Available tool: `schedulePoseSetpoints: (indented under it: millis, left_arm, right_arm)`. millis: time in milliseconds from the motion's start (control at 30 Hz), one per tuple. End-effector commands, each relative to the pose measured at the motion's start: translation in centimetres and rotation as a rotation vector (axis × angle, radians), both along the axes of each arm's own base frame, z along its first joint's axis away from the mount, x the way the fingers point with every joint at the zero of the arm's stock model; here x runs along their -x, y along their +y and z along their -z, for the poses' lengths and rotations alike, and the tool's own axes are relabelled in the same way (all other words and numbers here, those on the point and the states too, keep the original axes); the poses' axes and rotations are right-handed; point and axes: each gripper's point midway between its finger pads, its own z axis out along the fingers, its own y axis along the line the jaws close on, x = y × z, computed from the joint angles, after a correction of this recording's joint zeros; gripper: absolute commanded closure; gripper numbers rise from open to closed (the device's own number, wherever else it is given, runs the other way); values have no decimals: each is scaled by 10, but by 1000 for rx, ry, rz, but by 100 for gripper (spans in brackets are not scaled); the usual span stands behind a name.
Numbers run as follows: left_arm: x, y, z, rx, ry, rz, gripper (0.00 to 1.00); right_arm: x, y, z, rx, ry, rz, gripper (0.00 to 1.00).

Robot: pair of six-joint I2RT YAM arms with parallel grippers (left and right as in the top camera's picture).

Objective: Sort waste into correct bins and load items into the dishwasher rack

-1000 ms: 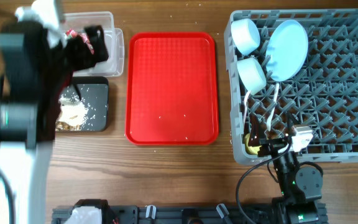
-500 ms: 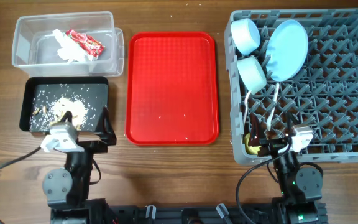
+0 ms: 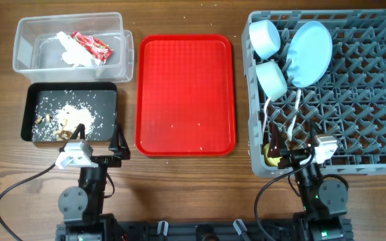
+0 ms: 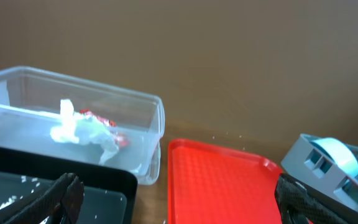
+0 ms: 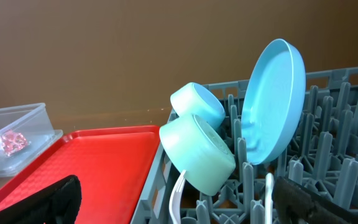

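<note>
The white napkin and red wrapper lie in the clear tub. Beige food scraps lie in the black tray. The grey rack holds two pale blue bowls, the plate, a white fork, a spoon and the yellow cup. My left gripper is open and empty, raised above the table's front, facing the black tray and tub. My right gripper is open and empty at the rack's front left corner.
A flat red serving tray lies between the bins and the rack, with only a few crumbs on it. Both arms sit folded back at the table's front edge. Bare wood surrounds the tray.
The left arm has pulled back from over the tub and black tray to the table's front edge, uncovering both bins. The right arm has not moved.
</note>
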Motion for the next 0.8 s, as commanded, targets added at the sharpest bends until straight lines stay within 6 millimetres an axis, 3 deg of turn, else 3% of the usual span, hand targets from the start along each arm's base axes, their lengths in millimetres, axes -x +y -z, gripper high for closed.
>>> schedulePoseSetpoints:
  millis: [0,100,767]
  left_arm:
    - [-1,3,15,-5,42,-13,0]
    - [0,3,33,0,115,-14,0]
    - [0,-2,32,10,112,7,0]
  right_arm:
    - [1,2,-2,9,-10,-15,0]
    - [1,2,-2,9,-10,-15,0]
    - [1,2,-2,9,-10,-15,0]
